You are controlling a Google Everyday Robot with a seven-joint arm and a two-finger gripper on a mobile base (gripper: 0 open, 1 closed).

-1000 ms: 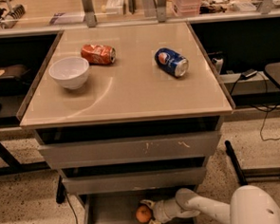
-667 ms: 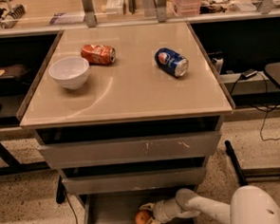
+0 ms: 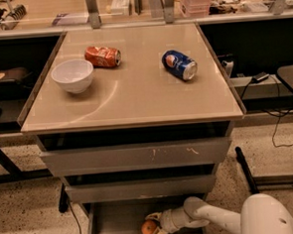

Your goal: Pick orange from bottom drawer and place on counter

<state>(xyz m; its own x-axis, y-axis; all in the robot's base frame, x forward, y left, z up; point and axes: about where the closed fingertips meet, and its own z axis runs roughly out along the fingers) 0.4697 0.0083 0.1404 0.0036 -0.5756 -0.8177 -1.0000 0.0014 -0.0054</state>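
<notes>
glossy beige worktop (image 3: 135, 102); matt grey metal bottom drawer (image 3: 113, 226); inside it the smooth, white-shelled end effector (image 3: 150, 227) clasps the smooth-skinned orange (image 3: 148, 230).

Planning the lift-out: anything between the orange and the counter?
The gripper is at the orange in the bottom drawer, nothing between them. Upward, the middle drawer front, top drawer front and counter edge stand in the path. On top, bowl, red can and blue can sit farther back.
</notes>
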